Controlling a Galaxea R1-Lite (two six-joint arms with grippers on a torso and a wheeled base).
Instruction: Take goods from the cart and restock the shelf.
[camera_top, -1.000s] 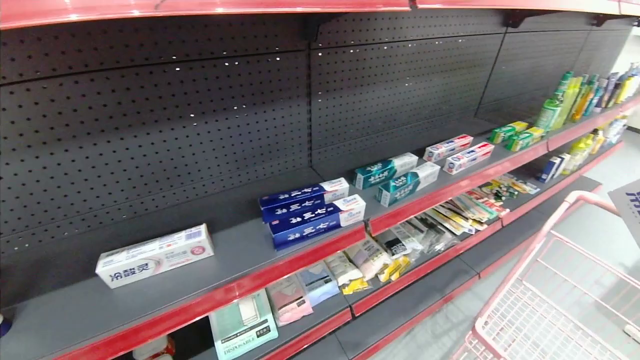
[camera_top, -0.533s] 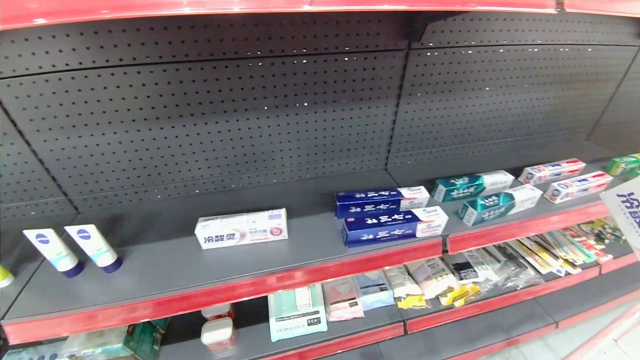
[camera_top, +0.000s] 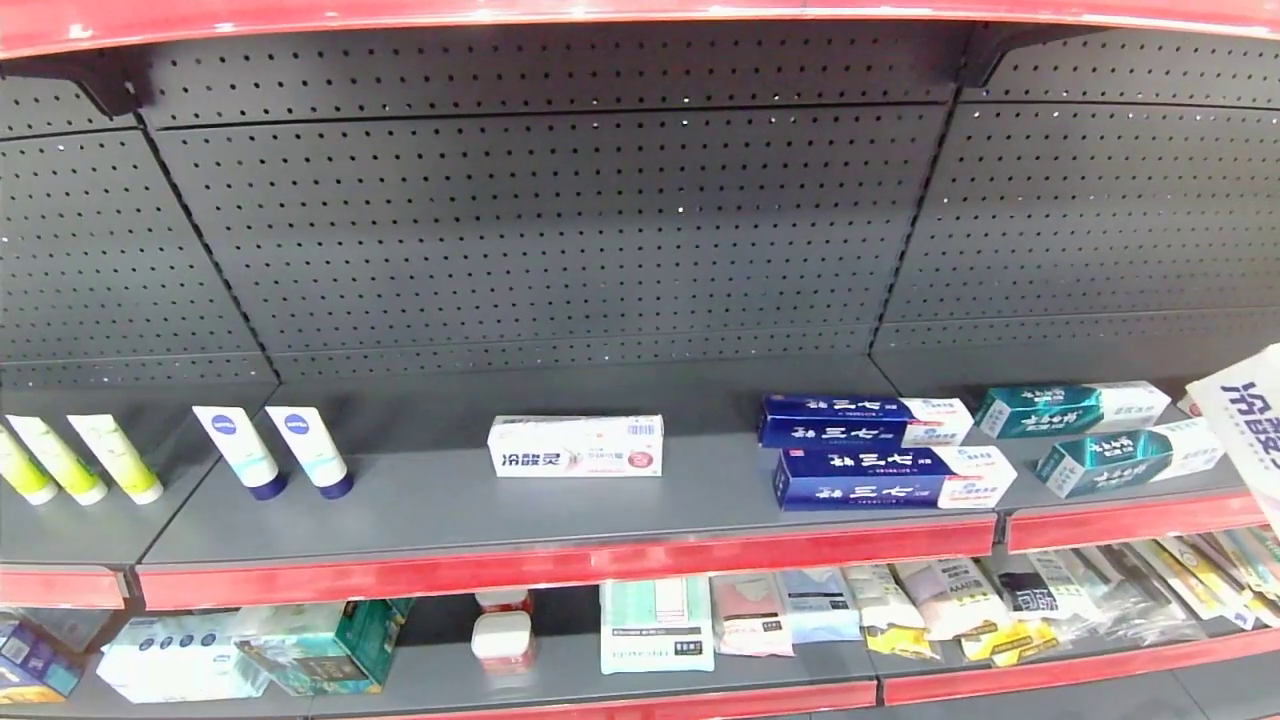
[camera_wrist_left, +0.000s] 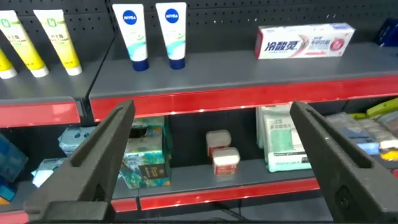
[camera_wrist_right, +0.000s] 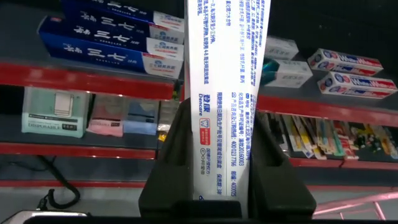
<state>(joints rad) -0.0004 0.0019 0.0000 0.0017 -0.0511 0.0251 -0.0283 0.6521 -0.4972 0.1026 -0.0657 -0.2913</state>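
My right gripper (camera_wrist_right: 221, 127) is shut on a long white toothpaste box (camera_wrist_right: 224, 74), held upright in front of the shelf; one end of the box shows at the right edge of the head view (camera_top: 1250, 420). On the grey shelf (camera_top: 560, 562) with its red front edge lies a matching white toothpaste box (camera_top: 575, 446). My left gripper (camera_wrist_left: 211, 109) is open with nothing between its fingers, level with the shelf's front edge and apart from it.
Right of the white box lie two blue boxes (camera_top: 880, 478) and two teal boxes (camera_top: 1125, 455). To its left stand two white tubes (camera_top: 270, 452) and yellow-green tubes (camera_top: 60, 460). Bare shelf flanks the white box. Packets fill the lower shelf (camera_top: 760, 615). A pink cart rim (camera_wrist_right: 367, 202) shows low.
The head camera has swung left: the cart has left the picture and the tubes on the left have come in. The held box stays at the right edge.
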